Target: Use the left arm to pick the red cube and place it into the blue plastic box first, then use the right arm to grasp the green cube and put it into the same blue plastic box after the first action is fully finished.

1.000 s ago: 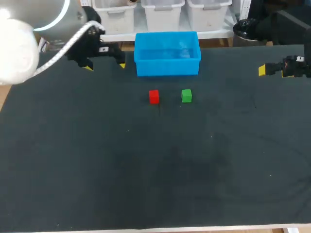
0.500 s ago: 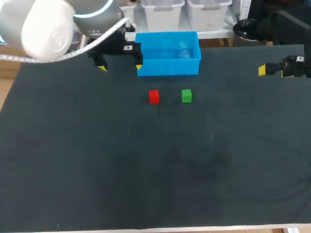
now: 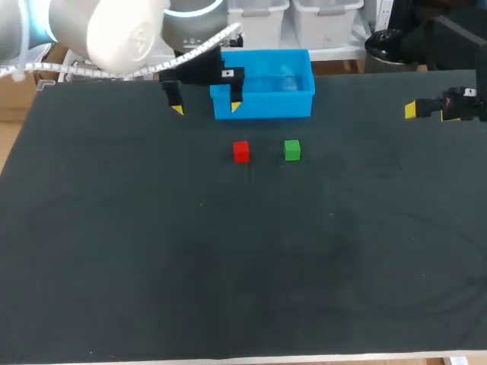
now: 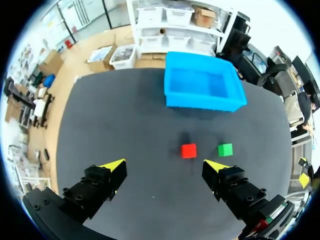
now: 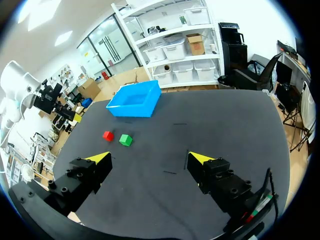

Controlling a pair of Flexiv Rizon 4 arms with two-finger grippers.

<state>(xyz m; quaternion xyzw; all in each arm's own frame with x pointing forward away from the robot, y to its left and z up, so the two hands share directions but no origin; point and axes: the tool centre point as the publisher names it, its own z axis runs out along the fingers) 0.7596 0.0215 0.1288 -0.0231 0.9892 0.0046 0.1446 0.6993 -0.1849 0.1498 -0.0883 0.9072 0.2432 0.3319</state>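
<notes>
Dark table mat [image 3: 228, 266] fills your head view. Blue plastic box [image 3: 262, 105] sits upper centre. Just below it you've got the small red cube [image 3: 241, 151] and small green cube [image 3: 292, 150] side by side, not touching, red on the left. Left gripper [image 3: 205, 109] hovers upper left of centre, jaws wide, one tip overlapping the box's lower-left corner. Right gripper [image 5: 150, 158] at the far right edge, jaws wide, holding nothing.

Red cube [image 3: 241, 151]: small, plain red, sitting flat; upper centre of the head view, just left of middle.
Green cube [image 3: 292, 150]: matching size, sitting flat; near the red cube's right, not touching.
Blue plastic box [image 3: 274, 105]: rectangular, open-topped, upright; top centre, above both cubes and apart from them.
</notes>
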